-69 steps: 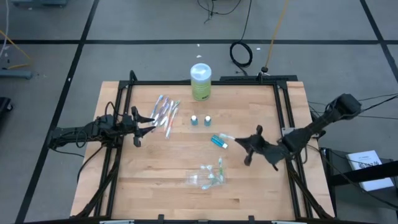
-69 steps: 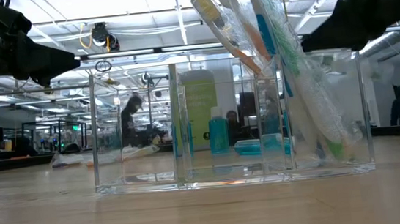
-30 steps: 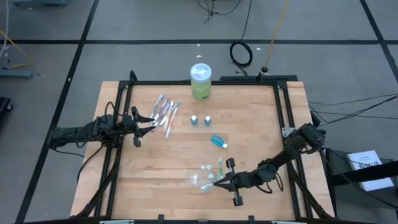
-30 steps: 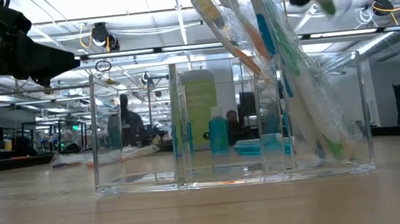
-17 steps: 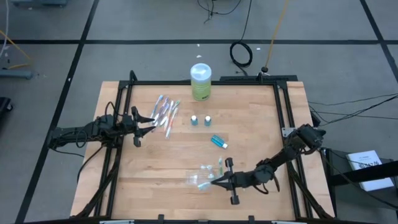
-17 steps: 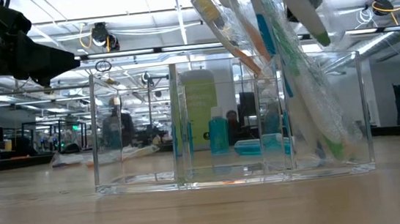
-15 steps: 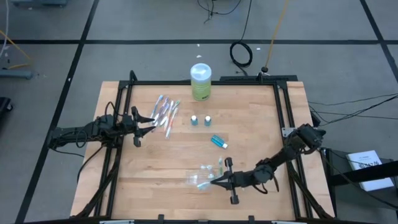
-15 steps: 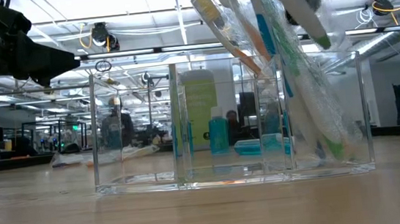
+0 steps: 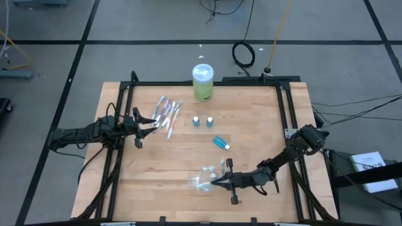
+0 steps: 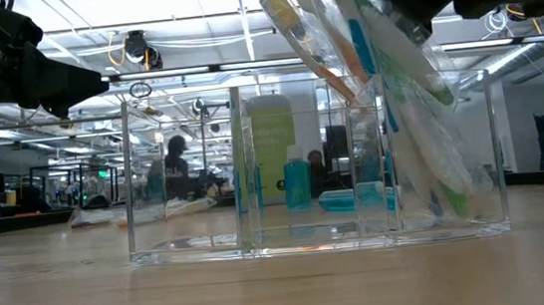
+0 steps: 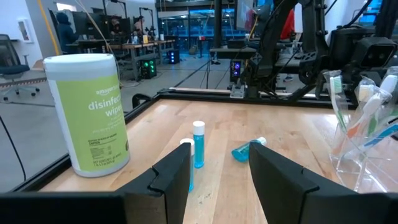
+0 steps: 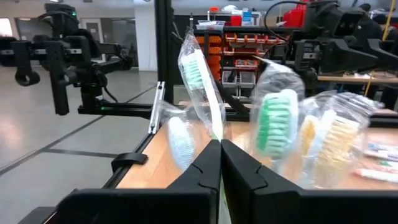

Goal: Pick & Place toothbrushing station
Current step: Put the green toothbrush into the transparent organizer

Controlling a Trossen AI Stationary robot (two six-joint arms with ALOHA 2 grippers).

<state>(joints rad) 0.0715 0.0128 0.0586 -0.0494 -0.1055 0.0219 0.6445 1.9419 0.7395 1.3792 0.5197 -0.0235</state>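
Since the earlier frames my right arm has swung from beside the lone tube down to the clear holder [image 9: 207, 178] near the table's [image 9: 157, 169] front edge, carrying a wrapped green brush [image 12: 200, 87]; my left arm has not shifted at all.

Going left to right from that holder: my left gripper [image 9: 143, 120] hangs well off to the holder's far left, fingers parted to a middling gap with nothing between them, their tips just short of the loose brush pile [image 9: 168, 113]. Past the pile, still behind the holder, stand two small upright tubes [image 9: 202, 120] with the green wipes tub [image 9: 202, 82] behind them, and a third tube [image 9: 220, 142] lies flat between those and the holder.

Right at the holder's right side sits my right gripper [image 9: 221, 180], fingers pinched tight on the green brush's handle. From the wrist its bristle end rises ahead of my fingertips; in the low view the shaft [image 10: 407, 49] slants down into the holder's right compartment, beside the brushes already leaning there.

What the next move turns on, I judge, is that slant: the brush's long axis runs from my fingers down into that compartment, so its lower end must be inside the wall before I let go. I cannot tell whether its end touches the floor yet. My right gripper is far the nearer one.
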